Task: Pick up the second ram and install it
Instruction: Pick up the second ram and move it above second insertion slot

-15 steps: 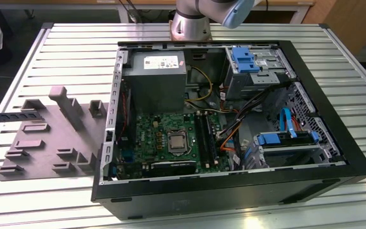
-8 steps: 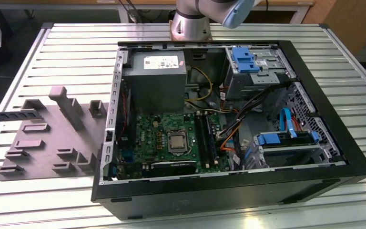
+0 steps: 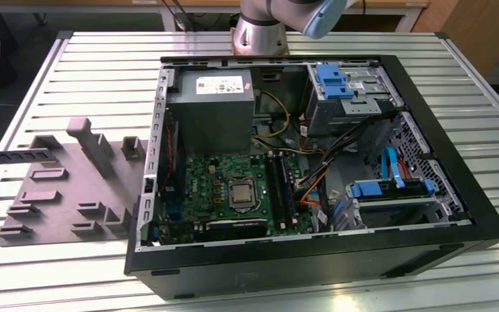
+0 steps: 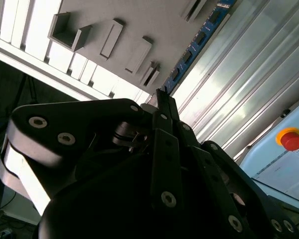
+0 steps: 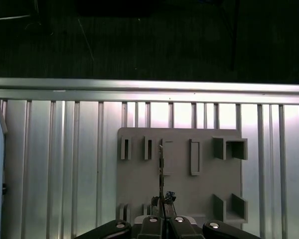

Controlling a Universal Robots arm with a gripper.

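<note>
— Since the claw [image 4: 158,99] is the place to begin, what is it doing?

— Its two dark fingers are pressed onto one end of the second ram [image 4: 194,47], pinching the stick across its flat faces. In the second wrist view the rest of the stick runs straight out past the fingertips, with its chips in a row along it.

— And where does that put the stick?

— Out over the grey holder plate [image 3: 59,214], which lies on the ribbed metal counter [image 3: 102,65] at the exterior view's left. In the exterior view the stick juts roughly level above the plate, near the tall holder block [image 3: 83,133]. I cannot tell whether it is clear of every block. It is well apart from the open computer case [image 3: 319,260] and from the green motherboard [image 3: 206,179] inside it, where the long black slots [image 3: 280,188] lie.

— How would you expect it to handle?

— Light and stiff, I'd judge, so weight is no worry. It is thin, though, and the chips are bare, so it is likely fragile under bending or a hard squeeze. Held by one end, it has a long overhang, and any knock at the far tip could lever it between the fingers. The smooth faces may also slip. The safest hold, I think, is on the plain board near a short end, away from the chips and the contact edge.
</note>
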